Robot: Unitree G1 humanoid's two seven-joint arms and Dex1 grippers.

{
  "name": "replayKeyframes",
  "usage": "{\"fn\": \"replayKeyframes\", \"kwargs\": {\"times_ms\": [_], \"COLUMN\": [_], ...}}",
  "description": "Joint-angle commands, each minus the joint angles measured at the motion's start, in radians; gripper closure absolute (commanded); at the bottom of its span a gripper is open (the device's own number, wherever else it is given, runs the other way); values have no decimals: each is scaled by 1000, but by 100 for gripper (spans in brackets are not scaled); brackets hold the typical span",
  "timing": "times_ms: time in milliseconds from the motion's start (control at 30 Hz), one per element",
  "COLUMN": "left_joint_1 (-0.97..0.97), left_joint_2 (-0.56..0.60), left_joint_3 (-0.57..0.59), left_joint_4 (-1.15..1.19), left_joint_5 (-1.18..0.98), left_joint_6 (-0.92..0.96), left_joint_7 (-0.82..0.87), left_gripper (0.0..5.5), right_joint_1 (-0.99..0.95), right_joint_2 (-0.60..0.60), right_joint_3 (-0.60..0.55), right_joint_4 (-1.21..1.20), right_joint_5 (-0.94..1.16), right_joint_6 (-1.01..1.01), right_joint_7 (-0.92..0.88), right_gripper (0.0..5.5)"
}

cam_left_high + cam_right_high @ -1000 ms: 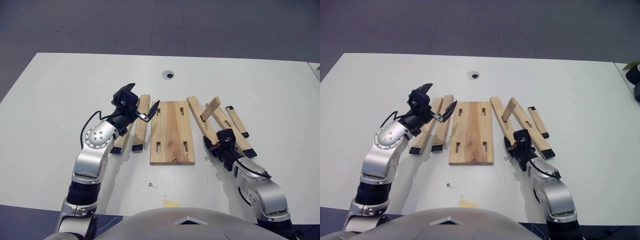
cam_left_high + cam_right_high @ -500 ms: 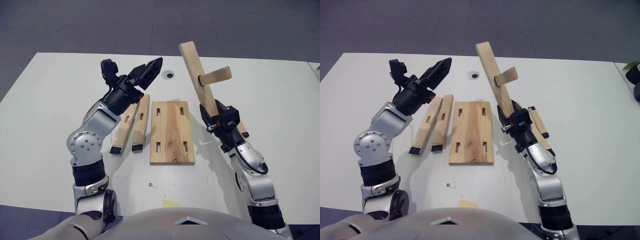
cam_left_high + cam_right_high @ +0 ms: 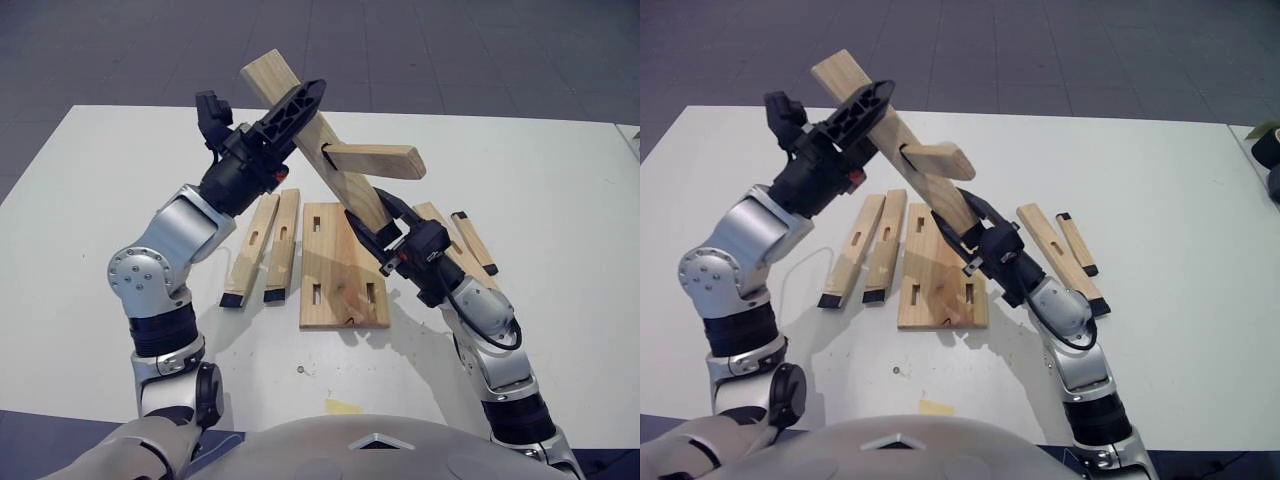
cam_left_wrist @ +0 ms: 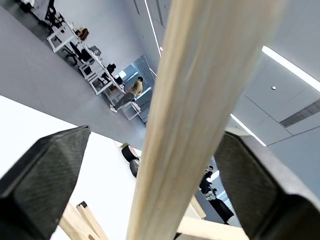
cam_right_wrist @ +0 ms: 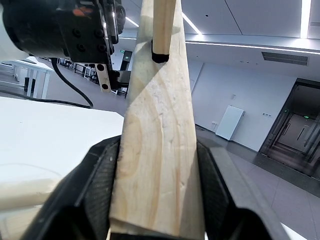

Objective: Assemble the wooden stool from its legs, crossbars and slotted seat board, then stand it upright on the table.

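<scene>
Wears silver rounded shells on left arm and right arm, black at joints and wrists; shows a screw-ringed disc at the left elbow (thin black cable by the right wrist).

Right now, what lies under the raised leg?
The slotted seat board lies flat on the table beneath it. The right gripper and the leg hide its far right slot.
</scene>
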Motion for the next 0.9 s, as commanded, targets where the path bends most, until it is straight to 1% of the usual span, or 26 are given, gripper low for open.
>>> {"fn": "replayKeyframes", "kwargs": {"times_ms": [33, 267, 367, 500, 533, 700, 733, 767, 900], "left_joint_1": [-15, -32, -47, -78, -80, -75, -77, -84, -140], "left_joint_2": [45, 59, 92, 103, 103, 104, 110, 116, 147], "left_joint_3": [-5, -48, -50, -34, -32, -29, -24, -12, 64], "left_joint_4": [-4, -23, -22, -3, -5, -24, -22, -14, 73], "left_joint_5": [11, 41, 88, 97, 95, 110, 128, 148, 266], "left_joint_6": [-6, -17, -18, -32, -34, -45, -54, -68, -168], "left_joint_7": [-15, -33, -61, -82, -84, -87, -91, -95, -86], "left_gripper": [193, 311, 365, 439, 446, 446, 446, 446, 446], "right_joint_1": [11, 20, 23, 25, 25, 22, 23, 24, 14], "right_joint_2": [8, 5, 4, 5, 5, 6, 6, 5, -41], "right_joint_3": [-1, 5, 5, 5, 5, -1, -2, -3, 15], "right_joint_4": [-5, -8, -6, 1, 3, 8, 8, 10, 57], "right_joint_5": [-1, -5, -12, -24, -25, -41, -39, -38, -90], "right_joint_6": [-6, 7, 11, 10, 10, 15, 32, 46, 139], "right_joint_7": [-3, 6, 5, 2, 3, -11, -14, -17, 6], "right_gripper": [344, 344, 344, 344, 344, 344, 306, 299, 231]}}
